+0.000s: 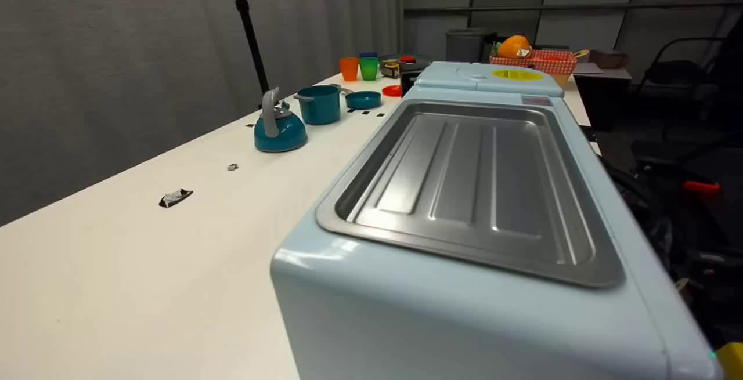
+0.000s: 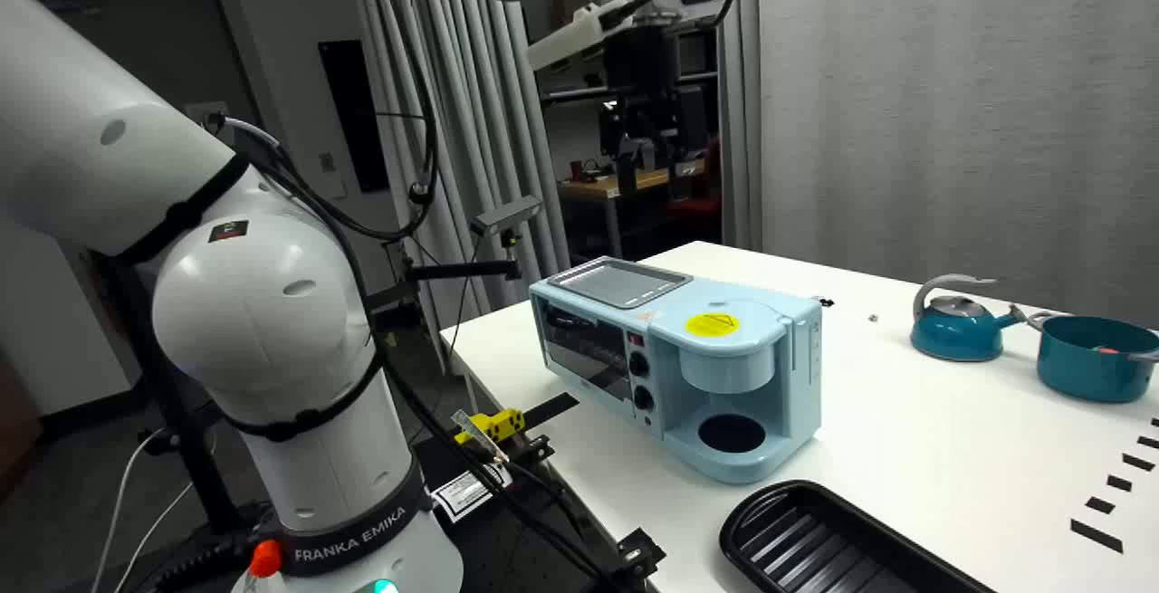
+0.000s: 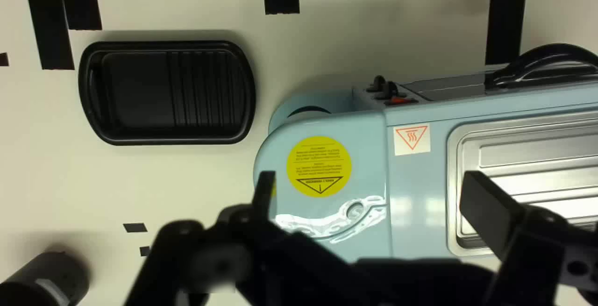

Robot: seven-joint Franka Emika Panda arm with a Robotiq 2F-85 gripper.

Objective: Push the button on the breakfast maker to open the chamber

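The pale blue breakfast maker [image 1: 464, 310] shows in both exterior views, standing on the white table [image 2: 819, 471]. It also fills the right half of the wrist view [image 3: 416, 184]. A ribbed grey metal tray forms much of its top. Its rounded end carries a yellow round label [image 3: 319, 166]. Near the label is a small round button [image 3: 355, 210] beside a curved seam; the lid there lies flat and closed. My gripper [image 2: 654, 175] is open and empty, above the appliance. In the wrist view its fingers [image 3: 373, 194] are spread, with the button between them in the picture.
A black ribbed pan [image 3: 167, 93] lies beside the rounded end of the appliance. A teal kettle [image 2: 958, 326] and a teal pot [image 2: 1094, 359] stand further along the table. Knobs [image 2: 640, 363] and a dark glass door [image 2: 587, 349] are on the appliance's front.
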